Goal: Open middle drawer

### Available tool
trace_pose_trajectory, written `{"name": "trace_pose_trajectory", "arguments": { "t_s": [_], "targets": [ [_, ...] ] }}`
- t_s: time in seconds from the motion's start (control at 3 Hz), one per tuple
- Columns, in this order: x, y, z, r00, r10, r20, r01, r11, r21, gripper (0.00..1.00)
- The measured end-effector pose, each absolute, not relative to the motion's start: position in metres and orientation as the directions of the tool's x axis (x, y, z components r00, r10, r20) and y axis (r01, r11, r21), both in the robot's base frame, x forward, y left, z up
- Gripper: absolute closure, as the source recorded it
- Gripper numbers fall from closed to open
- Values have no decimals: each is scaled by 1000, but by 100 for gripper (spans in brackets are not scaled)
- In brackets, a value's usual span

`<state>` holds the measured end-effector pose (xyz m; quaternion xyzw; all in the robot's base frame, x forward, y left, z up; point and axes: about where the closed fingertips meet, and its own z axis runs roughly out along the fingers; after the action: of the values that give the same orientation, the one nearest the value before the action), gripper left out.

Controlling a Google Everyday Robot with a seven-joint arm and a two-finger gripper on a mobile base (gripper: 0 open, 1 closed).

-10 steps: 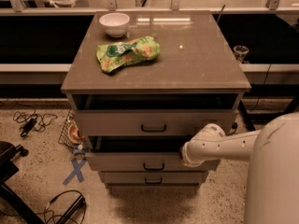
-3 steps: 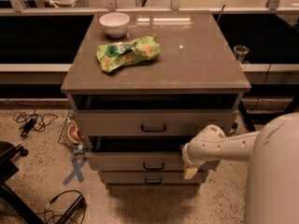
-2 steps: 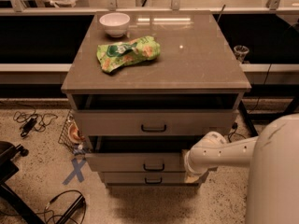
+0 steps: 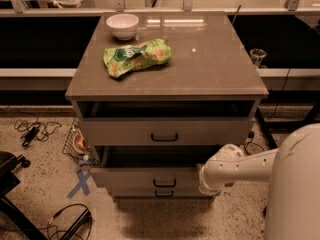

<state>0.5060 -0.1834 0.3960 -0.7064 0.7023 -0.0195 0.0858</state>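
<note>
On the worktop (image 4: pixel 215 59) sit a white bowl (image 4: pixel 122 25) at the far left and a green snack bag (image 4: pixel 136 57) just nearer. Left of the cabinet, on the floor, are a wire basket (image 4: pixel 75 145), cables (image 4: pixel 32 130) and a blue tape cross (image 4: pixel 80 183). At the near right, the end effector (image 4: pixel 204 179) lies against the right end of the middle drawer (image 4: pixel 145 177); whether it is apart or together cannot be told. That drawer stands pulled out beneath the taller top drawer (image 4: pixel 200 132), its inside too dark to read.
</note>
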Motion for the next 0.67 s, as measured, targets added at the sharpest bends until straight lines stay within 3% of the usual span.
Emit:
{"name": "trace_pose_trajectory", "arguments": {
  "t_s": [0.67],
  "targets": [
    [506,-183,398,13,-996,-93,-989,1,-148,100]
  ]
}}
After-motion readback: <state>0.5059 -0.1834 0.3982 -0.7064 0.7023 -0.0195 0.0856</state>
